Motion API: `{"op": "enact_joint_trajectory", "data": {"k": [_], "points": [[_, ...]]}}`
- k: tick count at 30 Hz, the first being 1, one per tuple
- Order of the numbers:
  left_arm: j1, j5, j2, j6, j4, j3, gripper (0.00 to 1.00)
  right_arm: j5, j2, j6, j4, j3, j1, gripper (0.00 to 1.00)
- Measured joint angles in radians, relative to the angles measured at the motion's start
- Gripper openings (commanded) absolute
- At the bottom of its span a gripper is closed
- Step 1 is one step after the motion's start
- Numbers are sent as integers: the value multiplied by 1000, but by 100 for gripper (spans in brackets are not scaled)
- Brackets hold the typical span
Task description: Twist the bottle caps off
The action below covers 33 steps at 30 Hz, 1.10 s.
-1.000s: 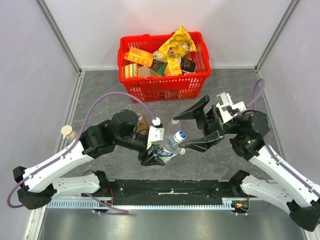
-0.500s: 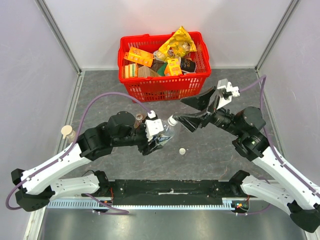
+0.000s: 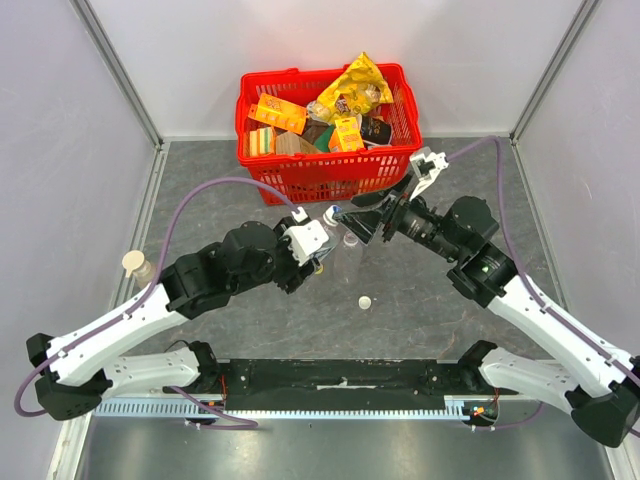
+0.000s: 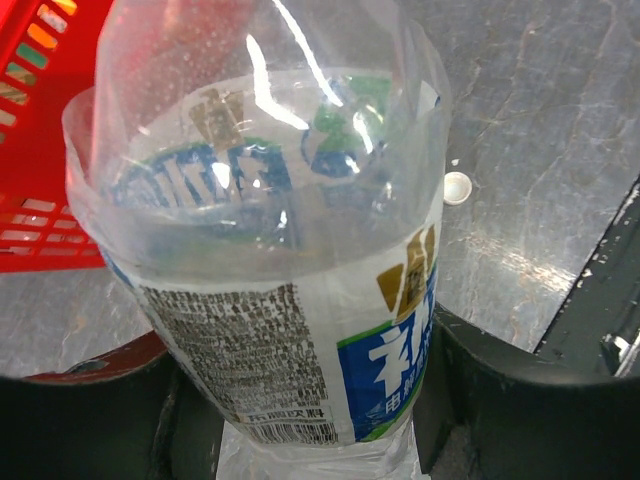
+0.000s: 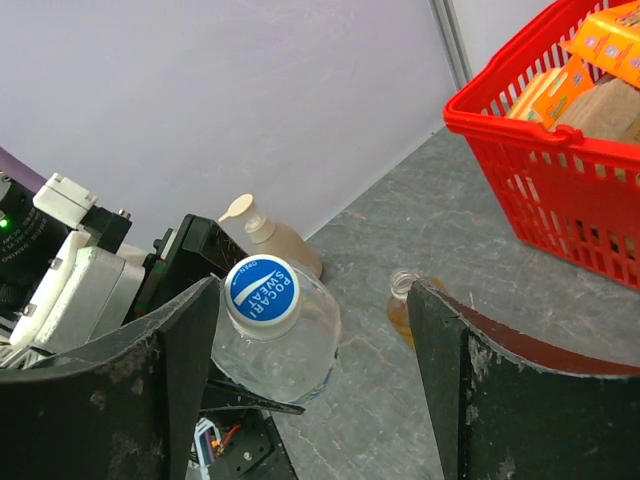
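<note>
My left gripper point(image 4: 315, 405) is shut on the lower body of a clear plastic bottle point(image 4: 260, 250) with a blue and white label, and holds it off the table. In the top view the left gripper point(image 3: 310, 248) tilts the bottle point(image 3: 343, 250) toward the right arm. The bottle's blue cap point(image 5: 262, 293) is screwed on. It sits between the fingers of my right gripper point(image 5: 315, 300), close to the left finger point(image 5: 185, 360) and well apart from the other. That right gripper point(image 3: 357, 222) is open. A loose white cap point(image 3: 366, 301) lies on the table.
A red basket point(image 3: 330, 172) full of packaged goods stands at the back, just beyond both grippers. An uncapped amber bottle point(image 5: 403, 303) stands on the table below the left gripper. A beige pump bottle point(image 3: 137, 265) stands by the left wall.
The left arm has swung the bottle back toward the basket. The right gripper has moved back to straddle the blue cap, and its jaws have narrowed.
</note>
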Motion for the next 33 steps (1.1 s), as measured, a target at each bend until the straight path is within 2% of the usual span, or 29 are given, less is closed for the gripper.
{"op": "enact_joint_trajectory", "data": {"k": [3,7,10,11,12,14,16,18,21,27,33], "points": [[0,-22,10,0,0,0,11,-13,27,27,9,3,0,79],[0,-40,21,0,0,0,11,-35,55,59,24,3,0,71],[0,-47,23,0,0,0,11,-50,65,76,39,3,0,60],[0,-47,23,0,0,0,11,-56,69,82,45,3,0,53],[0,-47,23,0,0,0,11,-63,72,85,51,3,0,41],[0,-49,23,-1,-3,0,11,-87,79,99,68,3,0,28],[0,-51,26,-3,-4,0,11,-104,84,103,76,4,1,11],[0,-55,26,-5,-3,0,11,-117,89,111,81,4,-5,4],[1,-58,26,-7,-5,0,11,-125,92,113,84,4,-7,0],[1,-32,23,-7,-13,0,11,-148,90,91,84,4,-8,0],[8,101,-12,-7,-30,-4,11,-248,66,15,86,4,-13,0]]}}
